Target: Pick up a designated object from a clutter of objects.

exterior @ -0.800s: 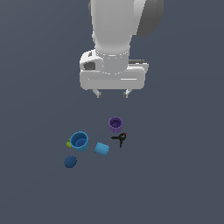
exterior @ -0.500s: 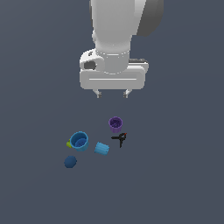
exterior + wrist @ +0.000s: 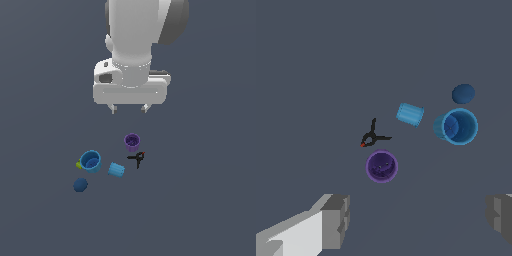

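The small purple cup (image 3: 132, 142) stands upright on the grey floor, its darker inside showing in the wrist view (image 3: 381, 166). Around it lie the black clamp with a red tip (image 3: 137, 159), the light blue ribbed cylinder (image 3: 116, 170), the light blue cup (image 3: 90, 161) and the dark blue ball (image 3: 80, 185). My gripper (image 3: 129, 108) hangs open and empty well above the floor, over a spot just behind the purple cup. In the wrist view its fingers (image 3: 336, 220) are spread wide apart with the purple cup between and beyond them.
A small green bit (image 3: 78, 164) shows beside the light blue cup. The clamp (image 3: 372, 137) lies close to the purple cup; the cylinder (image 3: 410, 114), blue cup (image 3: 458, 126) and ball (image 3: 463, 93) sit further off. The floor is plain dark grey.
The gripper has come down slightly toward the objects. The objects have not moved.
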Controlling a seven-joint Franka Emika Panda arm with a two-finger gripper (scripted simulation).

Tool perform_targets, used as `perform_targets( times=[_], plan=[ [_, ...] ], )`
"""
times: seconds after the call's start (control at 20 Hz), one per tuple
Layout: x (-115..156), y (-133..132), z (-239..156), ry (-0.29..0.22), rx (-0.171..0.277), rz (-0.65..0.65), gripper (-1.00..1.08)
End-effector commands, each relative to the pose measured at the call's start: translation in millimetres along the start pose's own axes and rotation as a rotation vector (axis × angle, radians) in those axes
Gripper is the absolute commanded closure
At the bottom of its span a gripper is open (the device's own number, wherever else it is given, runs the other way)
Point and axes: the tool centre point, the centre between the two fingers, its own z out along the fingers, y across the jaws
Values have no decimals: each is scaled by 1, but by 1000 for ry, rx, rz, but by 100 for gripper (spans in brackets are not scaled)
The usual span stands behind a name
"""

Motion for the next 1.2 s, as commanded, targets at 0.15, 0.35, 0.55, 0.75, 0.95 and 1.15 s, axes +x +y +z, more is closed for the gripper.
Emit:
perform_targets(
  times=[0.15, 0.35, 0.55, 0.75, 0.95, 1.15],
  plan=[
    [-1, -8, 22, -69, -44, -87, -100],
    [-2, -17, 47, -151, -97, -190, -100],
    [-5, -27, 78, -259, -166, -325, -100],
    [-10, -37, 113, -386, -247, -478, -100],
    [-15, -45, 146, -513, -328, -628, -100],
    [-21, -52, 177, -641, -411, -772, -100]
  ],
)
